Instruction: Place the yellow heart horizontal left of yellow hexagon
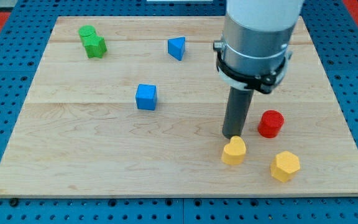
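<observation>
No claw here, only a bare rod holding nothing; my tip (pixel 232 136) sits just above the yellow heart (pixel 234 150), touching or nearly so. That heart lies left of the yellow hexagon (pixel 285 166), slightly higher. A downward shove could slide it off the board's (pixel 73 155) bottom edge or roll it sideways into the hexagon. The rod stands upright, left of the red block (pixel 270 123).

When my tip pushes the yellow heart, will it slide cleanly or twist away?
The yellow heart looks small, rigid and low, so it should slide, not tip. Its lobed outline may make it rotate off my tip, which sits just above it in the view. The wooden board looks smooth.
</observation>
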